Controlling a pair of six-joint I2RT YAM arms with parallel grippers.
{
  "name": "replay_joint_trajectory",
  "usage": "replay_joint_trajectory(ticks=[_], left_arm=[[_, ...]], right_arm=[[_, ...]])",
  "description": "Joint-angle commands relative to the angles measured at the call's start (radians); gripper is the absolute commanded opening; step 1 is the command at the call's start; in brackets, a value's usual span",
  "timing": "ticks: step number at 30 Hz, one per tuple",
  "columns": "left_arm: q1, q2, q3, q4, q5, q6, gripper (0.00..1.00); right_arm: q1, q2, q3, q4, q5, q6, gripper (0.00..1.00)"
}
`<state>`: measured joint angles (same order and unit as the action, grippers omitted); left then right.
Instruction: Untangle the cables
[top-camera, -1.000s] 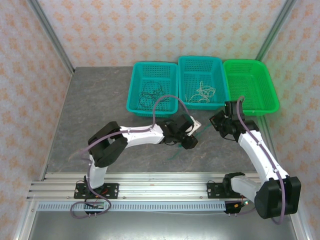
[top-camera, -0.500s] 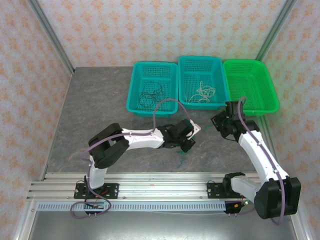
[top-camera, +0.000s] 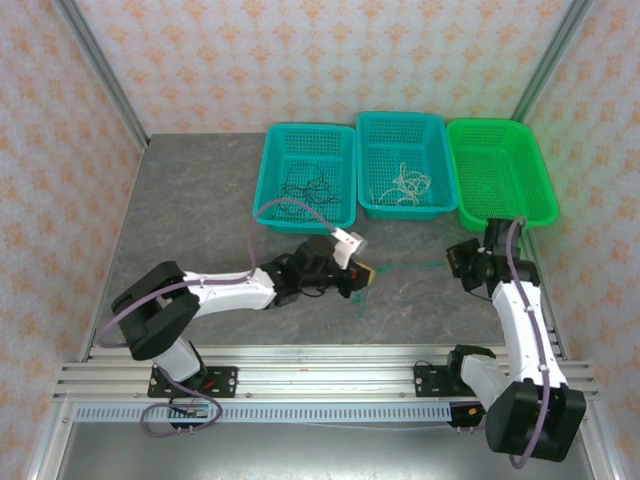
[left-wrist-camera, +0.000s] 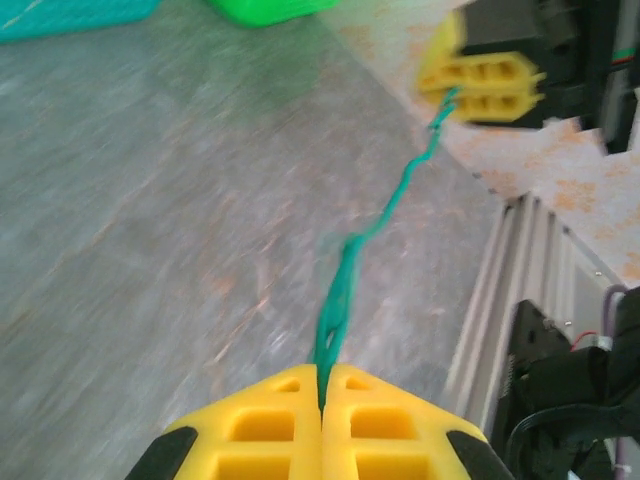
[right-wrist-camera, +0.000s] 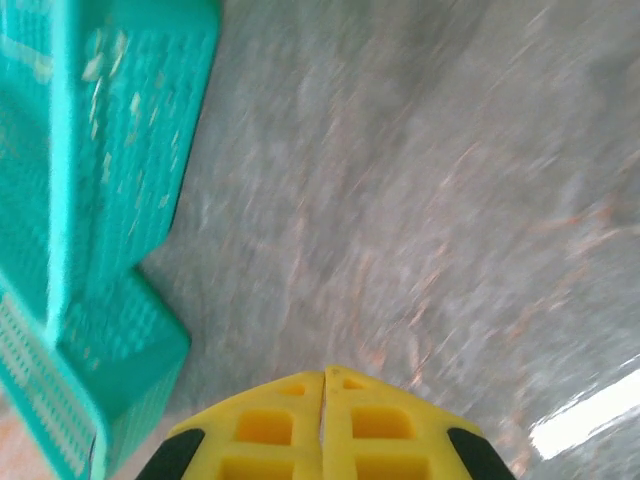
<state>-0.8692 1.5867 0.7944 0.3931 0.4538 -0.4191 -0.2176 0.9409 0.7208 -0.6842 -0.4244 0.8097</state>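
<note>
Green cable stretched straight ahead from left gripper, jaws clamped on near end, to right gripper beyond, pinching far end; next pull likely along that line.

The left tool has been closed on the green cable and drawn left. The right tool has been drawn right, so the cable is stretched between them.

Teal basket, second teal basket, green basket — row on grey table.
</note>
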Motion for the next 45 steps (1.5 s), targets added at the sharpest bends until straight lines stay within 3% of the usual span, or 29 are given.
replay_joint_trajectory(ticks=[1, 7, 16, 19, 23, 29, 35, 38, 41, 45], left_arm=[[0.125, -0.089, -0.113, -0.099, -0.069, -0.101, 0.0], [0.179, -0.161, -0.165, -0.138, -0.068, -0.089, 0.0], [0.178, -0.126, -0.147, -0.125, 0.006, -0.075, 0.0], [0.168, -0.108, -0.123, -0.149, -0.007, -0.044, 0.0], [0.14, -0.1, -0.105, -0.189, -0.042, -0.003, 0.0], [0.103, -0.112, -0.106, -0.215, -0.062, 0.006, 0.0], [0.082, -0.129, -0.108, -0.19, -0.077, -0.014, 0.0], [0.076, -0.134, -0.098, -0.197, -0.077, -0.013, 0.0], [0.071, -0.138, -0.092, -0.207, -0.078, -0.009, 0.0], [0.064, -0.15, -0.103, -0.206, -0.093, -0.014, 0.0]], right_arm=[[-0.141, -0.002, 0.0, 0.073, 0.3, -0.032, 0.0], [-0.226, 0.008, 0.007, 0.091, 0.252, -0.068, 0.0], [-0.217, -0.036, -0.052, 0.16, -0.046, -0.123, 0.0], [-0.216, -0.107, -0.043, 0.197, -0.164, -0.027, 0.0], [-0.217, -0.181, -0.047, 0.39, -0.235, 0.247, 0.0], [-0.227, -0.117, -0.111, 0.779, -0.058, 0.681, 0.0], [-0.228, 0.097, -0.167, 1.051, 0.358, 0.968, 0.0], [-0.233, 0.234, -0.118, 1.113, 0.479, 1.016, 0.0], [-0.235, 0.407, -0.008, 1.18, 0.472, 0.999, 0.0], [-0.235, 0.538, 0.102, 1.133, 0.503, 0.974, 0.0]])
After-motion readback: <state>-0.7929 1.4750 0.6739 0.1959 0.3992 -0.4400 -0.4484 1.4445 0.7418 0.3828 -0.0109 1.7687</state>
